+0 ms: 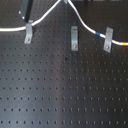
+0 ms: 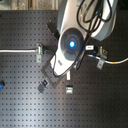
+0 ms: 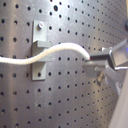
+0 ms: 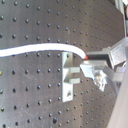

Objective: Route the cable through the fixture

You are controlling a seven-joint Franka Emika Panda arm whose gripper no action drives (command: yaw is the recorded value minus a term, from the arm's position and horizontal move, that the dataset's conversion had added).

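first exterior view: a thin white cable [image 1: 47, 18] crosses the far part of a black perforated board [image 1: 60, 90]. it runs from the first exterior view's left edge through a grey metal clip [image 1: 28, 33], rises to a peak at the top edge, then drops toward the first exterior view's right, with a blue band [image 1: 97, 34] and a yellow band [image 1: 121, 44] either side of a right-hand clip [image 1: 108, 41]. a middle clip [image 1: 74, 38] stands just beside the cable, apparently not holding it. in both wrist views the gripper [image 3: 95, 62] is closed on the cable's red band, near one clip [image 4: 70, 75]. in the second exterior view the robot arm [image 2: 75, 35] hides the board's centre.
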